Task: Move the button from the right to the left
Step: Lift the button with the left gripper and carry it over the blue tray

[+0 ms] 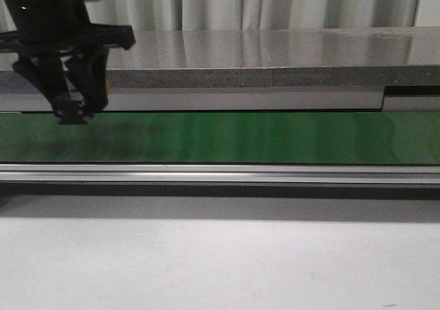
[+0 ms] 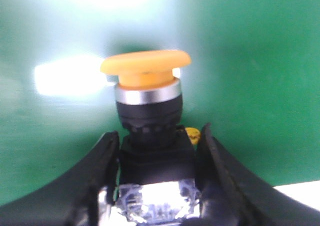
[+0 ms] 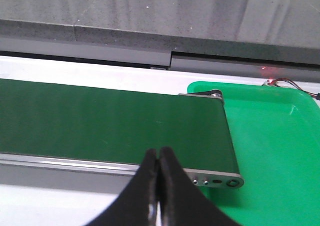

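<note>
We see our left pincer (image 2: 156, 186) clamped on the button (image 2: 147, 100) above the green belt (image 1: 240, 137); our right pincer (image 3: 158, 186) is pressed together, empty.

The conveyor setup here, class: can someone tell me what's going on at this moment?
The left tool is shut on the push-button, gripping its black body with the yellow-orange mushroom cap sticking out past the fingers. In the front view this tool hangs over the left end of the green conveyor belt. The right tool is shut and holds nothing, near the belt's other end beside a bright green tray.
</note>
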`<state>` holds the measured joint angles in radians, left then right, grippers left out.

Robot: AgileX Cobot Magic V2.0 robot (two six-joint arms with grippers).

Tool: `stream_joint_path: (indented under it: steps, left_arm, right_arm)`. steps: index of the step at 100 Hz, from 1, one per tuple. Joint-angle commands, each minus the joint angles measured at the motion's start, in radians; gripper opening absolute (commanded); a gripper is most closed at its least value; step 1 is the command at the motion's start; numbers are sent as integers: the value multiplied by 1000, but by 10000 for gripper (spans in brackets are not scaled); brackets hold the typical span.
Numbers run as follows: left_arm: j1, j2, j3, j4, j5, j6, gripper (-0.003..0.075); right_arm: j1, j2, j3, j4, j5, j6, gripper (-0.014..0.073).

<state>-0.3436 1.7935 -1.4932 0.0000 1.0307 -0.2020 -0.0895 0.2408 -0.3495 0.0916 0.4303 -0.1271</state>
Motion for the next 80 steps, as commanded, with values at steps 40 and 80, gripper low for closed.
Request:
stream_joint_path:
  steps: [40, 80]
  left_arm:
    - [373, -98, -30, 0, 34, 232, -15]
    - [577, -71, -28, 0, 29, 394, -20]
  right_arm:
    - [2, 7, -26, 6, -82, -10, -67]
    - [2, 7, -26, 6, -82, -10, -67]
